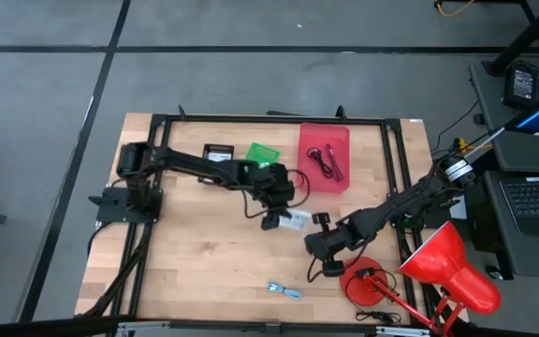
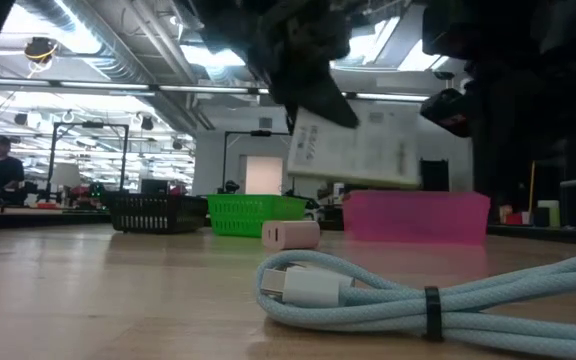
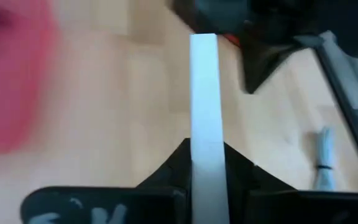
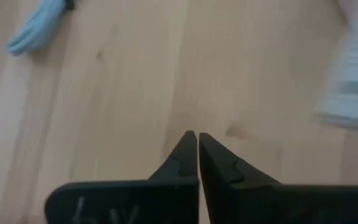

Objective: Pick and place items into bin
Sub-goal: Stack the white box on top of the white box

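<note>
While the white packet [image 1: 294,219] is being gripped edge-on by the left fingers [image 3: 207,163] above mid-desk, the pink bin [image 1: 325,157] is lying just beyond, far-right; right fingers [image 4: 197,147] closed, empty.

The bench [image 1: 204,271] is pale wood with visible grain and a smooth, lightly satin finish. The white packet [image 2: 363,148] looks like thin printed card or paper, matt. The pale blue cord [image 2: 408,295] has a woven, cloth-like sheath and a smooth white plastic plug. The pink bin [image 1: 325,159] is translucent, glossy plastic. The red lamp [image 1: 452,271] has a glossy shade. The pincer fingers [image 4: 188,152] are matt black.
</note>
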`<act>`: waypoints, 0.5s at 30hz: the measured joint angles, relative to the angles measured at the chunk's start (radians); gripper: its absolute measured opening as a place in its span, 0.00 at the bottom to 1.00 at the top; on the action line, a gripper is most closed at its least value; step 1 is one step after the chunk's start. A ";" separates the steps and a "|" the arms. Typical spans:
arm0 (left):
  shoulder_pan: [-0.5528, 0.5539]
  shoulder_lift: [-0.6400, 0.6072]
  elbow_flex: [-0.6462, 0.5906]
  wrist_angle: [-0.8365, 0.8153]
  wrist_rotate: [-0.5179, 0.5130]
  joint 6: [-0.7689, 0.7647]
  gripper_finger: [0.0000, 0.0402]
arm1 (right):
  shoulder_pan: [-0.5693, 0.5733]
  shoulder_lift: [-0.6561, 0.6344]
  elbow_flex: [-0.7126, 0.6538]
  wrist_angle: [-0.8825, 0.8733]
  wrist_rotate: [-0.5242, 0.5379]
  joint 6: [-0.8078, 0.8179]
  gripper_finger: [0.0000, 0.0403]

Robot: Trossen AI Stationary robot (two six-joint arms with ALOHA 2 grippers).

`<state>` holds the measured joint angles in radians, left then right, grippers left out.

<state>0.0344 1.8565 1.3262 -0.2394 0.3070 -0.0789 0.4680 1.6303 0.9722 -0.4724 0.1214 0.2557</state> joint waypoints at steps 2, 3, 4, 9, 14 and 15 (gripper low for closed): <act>0.006 -0.049 -0.012 -0.022 -0.073 0.021 0.08 | 0.001 -0.007 0.000 0.003 -0.010 -0.006 0.00; 0.009 -0.072 -0.025 -0.024 -0.092 0.025 0.08 | 0.002 -0.014 -0.003 0.004 -0.006 -0.014 0.00; 0.010 -0.095 -0.042 -0.018 -0.107 0.026 0.08 | 0.005 -0.025 -0.012 0.010 0.011 -0.021 0.00; 0.017 -0.212 -0.159 0.042 -0.153 0.006 0.08 | 0.028 -0.068 -0.078 0.061 0.127 -0.024 0.00; 0.027 -0.298 -0.305 0.194 -0.185 -0.048 0.08 | 0.034 -0.109 -0.140 0.194 0.148 -0.054 0.00; 0.027 -0.314 -0.336 0.219 -0.185 -0.057 0.08 | 0.034 -0.112 -0.153 0.230 0.149 -0.067 0.00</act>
<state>0.0619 1.5421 0.9902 -0.0208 0.1220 -0.1361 0.5020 1.5184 0.8197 -0.2426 0.2705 0.1889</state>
